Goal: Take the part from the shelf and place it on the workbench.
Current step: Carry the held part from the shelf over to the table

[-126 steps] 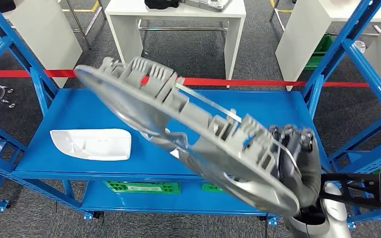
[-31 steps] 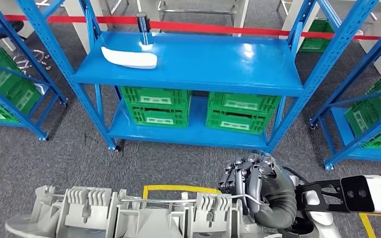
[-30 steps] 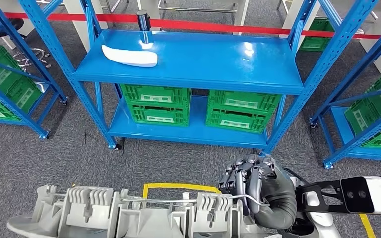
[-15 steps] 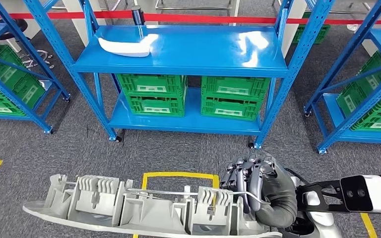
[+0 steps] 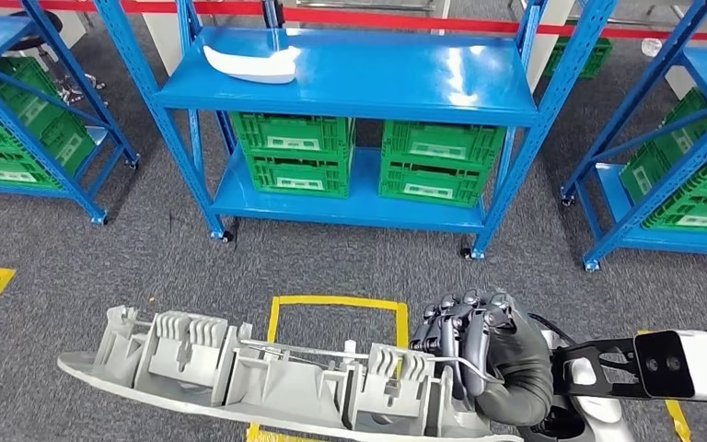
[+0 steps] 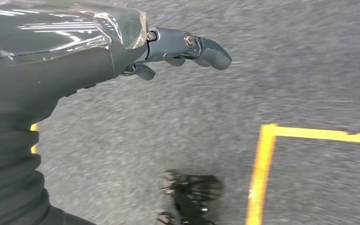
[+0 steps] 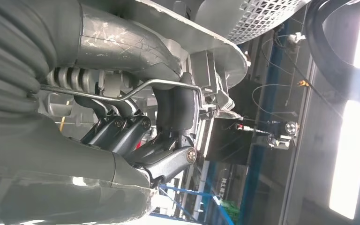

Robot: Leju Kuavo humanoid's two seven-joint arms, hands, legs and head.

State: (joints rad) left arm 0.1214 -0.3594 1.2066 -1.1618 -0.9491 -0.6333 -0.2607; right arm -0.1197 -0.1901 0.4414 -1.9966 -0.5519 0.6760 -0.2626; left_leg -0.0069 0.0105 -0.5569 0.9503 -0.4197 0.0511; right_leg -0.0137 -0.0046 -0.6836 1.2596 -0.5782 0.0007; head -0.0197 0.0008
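Note:
A long grey ribbed plastic part [image 5: 258,373] with a thin wire rod along it hangs low in the head view, roughly level over the floor. My right hand [image 5: 479,354] grips its right end, fingers curled over the rod and ribs. In the right wrist view the same fingers [image 7: 136,126] wrap the wire rod and the part [image 7: 122,42]. My left hand [image 6: 178,47] hangs over grey carpet with its fingers loosely extended and nothing in them. A white part [image 5: 250,63] lies on the blue shelf [image 5: 405,87] ahead.
Green crates [image 5: 368,157] fill the shelf's lower level. More blue racks with green crates stand at left [image 5: 18,129] and right [image 5: 690,175]. Yellow floor tape [image 5: 336,302] marks a box on the carpet below me. A red line [image 5: 405,18] runs behind the shelf.
The whole view has shifted: the camera has moved, so the shelf sits higher and further right in the picture. My right hand still holds the grey part, which now shows more fully.

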